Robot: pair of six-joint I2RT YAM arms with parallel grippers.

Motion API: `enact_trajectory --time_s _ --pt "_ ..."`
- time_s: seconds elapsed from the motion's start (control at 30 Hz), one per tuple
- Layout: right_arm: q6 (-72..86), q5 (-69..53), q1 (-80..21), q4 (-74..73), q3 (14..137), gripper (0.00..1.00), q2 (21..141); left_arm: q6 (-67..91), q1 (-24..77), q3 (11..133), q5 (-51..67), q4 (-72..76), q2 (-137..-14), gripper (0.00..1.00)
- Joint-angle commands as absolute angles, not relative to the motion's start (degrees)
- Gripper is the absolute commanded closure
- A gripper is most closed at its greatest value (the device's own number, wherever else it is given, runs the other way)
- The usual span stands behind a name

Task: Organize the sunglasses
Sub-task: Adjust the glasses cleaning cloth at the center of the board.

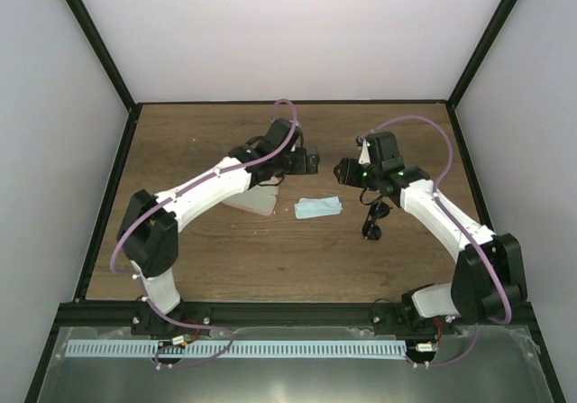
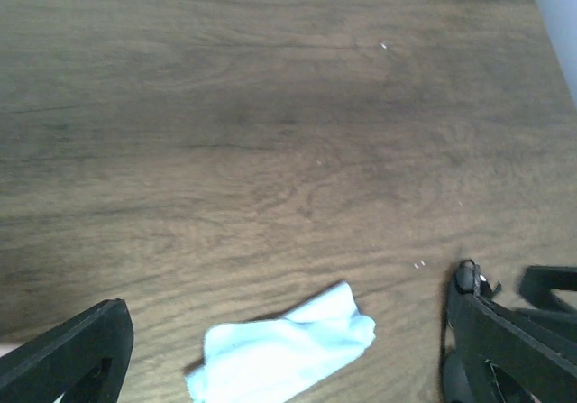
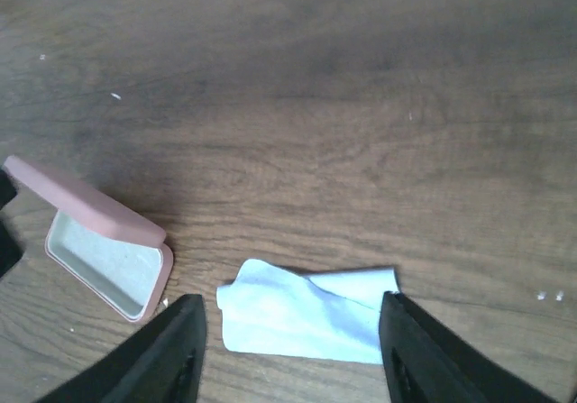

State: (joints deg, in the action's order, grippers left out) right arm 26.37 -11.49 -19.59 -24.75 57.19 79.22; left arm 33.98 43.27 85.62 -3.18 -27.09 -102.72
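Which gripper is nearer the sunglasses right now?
Right. The right gripper hangs just beyond the sunglasses, which lie by that arm's wrist. The left gripper is farther off, to their left, beyond the blue cloth.

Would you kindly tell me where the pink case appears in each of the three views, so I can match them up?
Top external: the pink case is centre-left, partly under the left arm.
Left wrist: not clearly in it.
Right wrist: the pink case is lower left, lid open.
Shared landmark: the light blue cloth, lying to the case's right.
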Motion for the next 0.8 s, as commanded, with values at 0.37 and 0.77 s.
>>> enact_trajectory --time_s 0.37,0.77 --pt "23.6 -14.3 -19.1 -22.2 63.3 0.64 83.9 32.3 36.7 82.2 4.1 -24.5 -100.1 0.0" --pt "23.7 -8.8 -17.7 -31.7 61.0 0.83 91.0 33.8 36.4 76.9 4.5 -24.2 -101.4 0.37"
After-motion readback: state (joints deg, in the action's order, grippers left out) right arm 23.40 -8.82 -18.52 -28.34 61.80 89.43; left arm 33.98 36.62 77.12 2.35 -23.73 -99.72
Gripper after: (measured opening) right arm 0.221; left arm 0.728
